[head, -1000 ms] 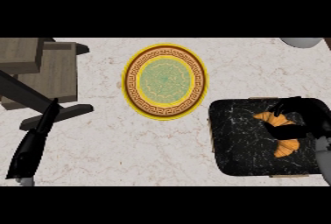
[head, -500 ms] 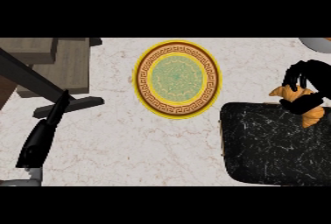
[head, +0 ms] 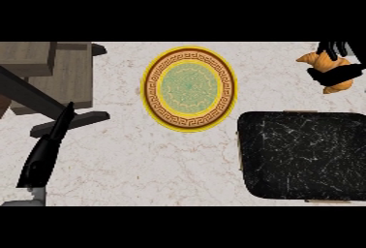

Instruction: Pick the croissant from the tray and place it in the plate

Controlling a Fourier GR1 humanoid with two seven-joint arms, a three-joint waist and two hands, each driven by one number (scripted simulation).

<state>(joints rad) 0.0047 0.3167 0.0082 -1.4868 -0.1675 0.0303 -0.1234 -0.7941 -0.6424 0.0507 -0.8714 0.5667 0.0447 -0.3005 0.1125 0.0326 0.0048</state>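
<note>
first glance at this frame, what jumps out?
The yellow-rimmed plate at the counter's centre, nothing on it. Next, the black marbled tray at lower right, also bare. At the upper right edge the right hand is curled round the croissant, held off the tray and to the right of the plate; the left hand lies at lower left.

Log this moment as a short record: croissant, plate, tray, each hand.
croissant: held above the counter, off the tray, right of the plate
plate: yellow-rimmed, nothing on it
tray: black, marbled, nothing on it
right hand: fingers curled round the croissant, at the view's upper right
left hand: fingers straight, at the lower left
</note>
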